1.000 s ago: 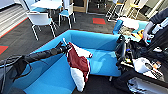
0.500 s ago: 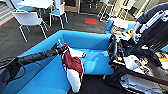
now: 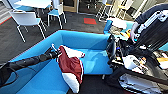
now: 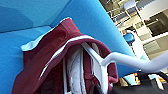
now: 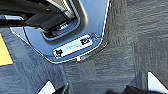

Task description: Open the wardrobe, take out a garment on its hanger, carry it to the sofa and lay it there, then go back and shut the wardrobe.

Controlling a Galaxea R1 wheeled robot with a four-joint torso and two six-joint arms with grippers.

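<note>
Garment (image 3: 71, 67) hangs lengthwise downward over the blue sofa (image 3: 92, 43) seat's front edge; the outstretched left gripper (image 3: 55, 53) pinches its white hanger (image 4: 130, 59). Right gripper's grip: none.

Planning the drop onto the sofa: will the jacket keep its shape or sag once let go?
Probably sag: the jacket already hangs in soft folds off the hanger. The sleeve droops past the sofa edge, so it may slide floorward.
</note>
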